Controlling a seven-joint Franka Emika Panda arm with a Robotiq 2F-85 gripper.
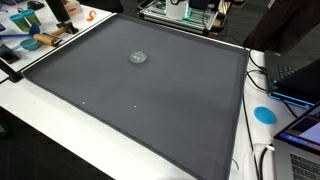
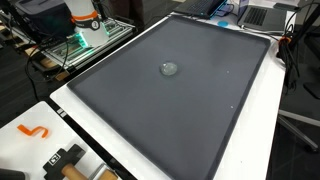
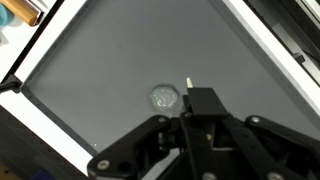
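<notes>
Pincer (image 3: 190,108) | wrist view only | above disc (image 3: 164,98) on mat (image 3: 110,60)

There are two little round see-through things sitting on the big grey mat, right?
Not two, just one. Both exterior views show a single little round see-through thing on the big grey mat, and the wrist view shows only one too.

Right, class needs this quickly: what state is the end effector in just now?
End effector: nearly shut; a thin pale tip sticks out from its jaws, above the small round clear plastic lid on the dark grey mat.
</notes>
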